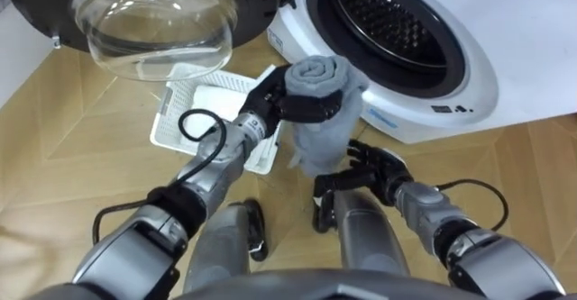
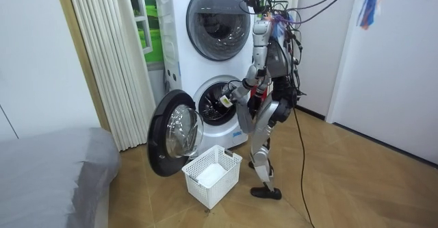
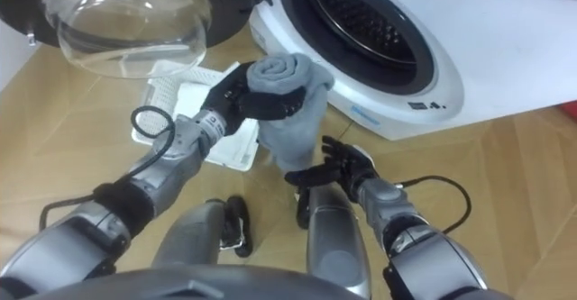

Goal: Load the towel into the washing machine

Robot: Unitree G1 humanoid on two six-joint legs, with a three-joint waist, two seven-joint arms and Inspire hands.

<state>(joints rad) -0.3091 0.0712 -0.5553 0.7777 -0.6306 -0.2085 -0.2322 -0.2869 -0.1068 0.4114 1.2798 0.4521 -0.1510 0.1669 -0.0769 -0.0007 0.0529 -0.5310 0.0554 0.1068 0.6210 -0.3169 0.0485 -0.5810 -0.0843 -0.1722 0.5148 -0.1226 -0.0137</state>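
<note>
Eye views, left to right: washer door (image 1: 153, 21) swung fully open at upper left, its clear glass bowl facing the camera. Just below it, a white slatted basket (image 1: 180, 124) on the wood floor, with nothing lying inside. The left arm reaches forward over the basket. The left hand (image 1: 287, 100) is curled round the rolled top of a grey towel (image 1: 320, 120), gripping it firmly. The towel is held in the air in front of the machine, not yet inside; its roll sits level with the lower rim of the drum opening (image 1: 388, 21) and its loose end hangs straight down. The right hand (image 1: 374, 163) is low, just under that hanging end, fingers loosely spread and holding nothing; contact with the cloth cannot be made out. Washing machine (image 1: 514, 66) at right, white front, dark ring round the opening, perforated drum visible inside. Room view, left to right: grey bed (image 2: 48, 166) at the near edge, pale pleated curtain (image 2: 102, 57), then 2 stacked white machines, the upper (image 2: 215, 16) closed, the lower with its door hanging open toward the room view's left. The basket stands on the floor in front of that door. The robot stands upright close to the lower machine, at the room view's right of it, both arms raised toward the opening.
</note>
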